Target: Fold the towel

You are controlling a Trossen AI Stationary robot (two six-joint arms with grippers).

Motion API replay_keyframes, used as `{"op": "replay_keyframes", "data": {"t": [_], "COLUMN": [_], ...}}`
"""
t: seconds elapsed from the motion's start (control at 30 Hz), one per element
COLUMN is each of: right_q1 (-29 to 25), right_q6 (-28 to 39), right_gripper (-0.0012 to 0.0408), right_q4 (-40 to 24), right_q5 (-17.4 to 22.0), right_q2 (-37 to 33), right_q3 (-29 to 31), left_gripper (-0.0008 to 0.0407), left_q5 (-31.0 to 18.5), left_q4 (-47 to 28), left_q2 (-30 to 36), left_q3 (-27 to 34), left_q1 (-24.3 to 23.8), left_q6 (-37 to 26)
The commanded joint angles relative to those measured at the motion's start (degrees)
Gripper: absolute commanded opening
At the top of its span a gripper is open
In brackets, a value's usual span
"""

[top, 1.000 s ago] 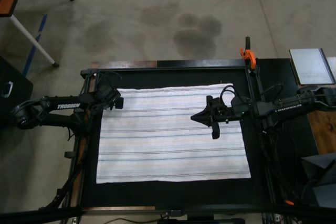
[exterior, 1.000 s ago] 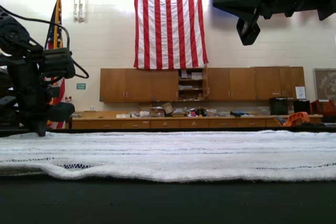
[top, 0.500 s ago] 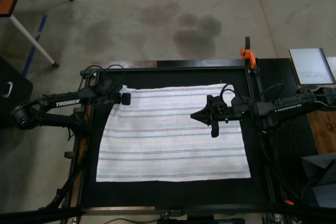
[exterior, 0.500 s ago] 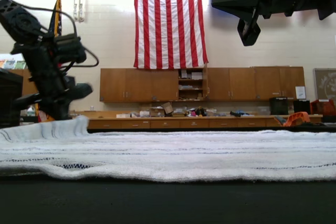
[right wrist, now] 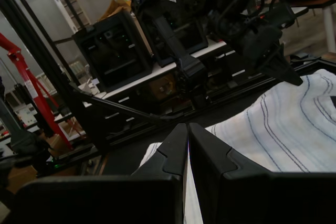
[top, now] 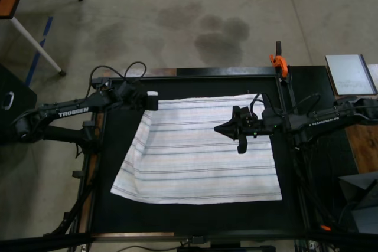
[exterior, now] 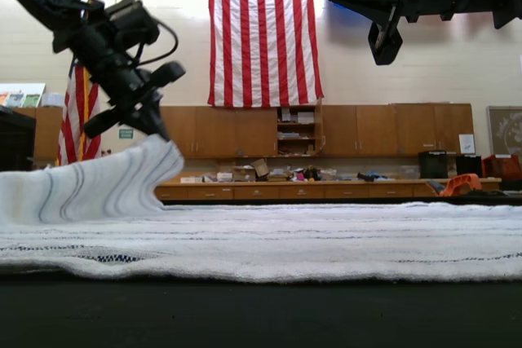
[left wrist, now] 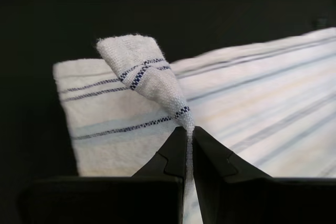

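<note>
The towel (top: 201, 151), white with thin stripes, lies spread on the black table (top: 195, 219). Its far corner at the top view's left is raised off the surface. My left gripper (top: 151, 100) is shut on that corner, and the left wrist view shows the cloth tip (left wrist: 139, 66) standing up out of the closed fingers (left wrist: 173, 153). In the exterior view the left gripper (exterior: 163, 134) holds the towel (exterior: 285, 242) up in a sloping flap. My right gripper (top: 218, 128) hangs high above the towel's right half, shut and holding nothing (right wrist: 187, 129).
An orange clamp (top: 277, 61) grips the table's far rail. A plain grey rectangle (top: 350, 75) lies off the table at the top view's right. A black box (top: 12, 101) stands beyond the left edge. Bare black surface runs along the near edge.
My left gripper has risen and carried the towel's far left corner rightward, peeling that edge off the table. The right arm has barely shifted.
</note>
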Motion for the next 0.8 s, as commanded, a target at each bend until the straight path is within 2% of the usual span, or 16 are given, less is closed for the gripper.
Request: {"op": "replay_keyframes", "data": {"t": [0.0, 0.23, 0.43, 0.6, 0.77], "right_q1": [0.02, 0.22, 0.2, 0.46, 1.73], "right_q6": [0.04, -0.13, -2.95, -3.45, -5.09], "right_gripper": [0.0, 0.0, 0.0, 0.0, 0.0], "right_q4": [0.02, 1.55, 7.5, 8.15, 8.15], "right_q5": [0.61, 0.94, 0.94, 0.92, 0.92], "right_q2": [0.0, 0.0, -0.02, -0.02, -0.37], "right_q3": [0.02, 0.02, 0.02, 0.02, 0.15], "left_gripper": [0.0, 0.0, 0.0, 0.0, 0.0], "left_q5": [-0.13, 0.33, 0.7, 1.73, 3.91], "left_q4": [2.01, 11.85, 24.79, 35.63, 38.21], "left_q2": [1.07, 6.99, 14.84, 21.42, 27.96], "left_q3": [1.25, 3.21, 3.78, 5.11, 9.84], "left_q1": [-1.64, -6.49, -11.04, -13.07, -13.53], "left_q6": [-1.36, -1.84, -4.0, -6.67, -6.67]}}
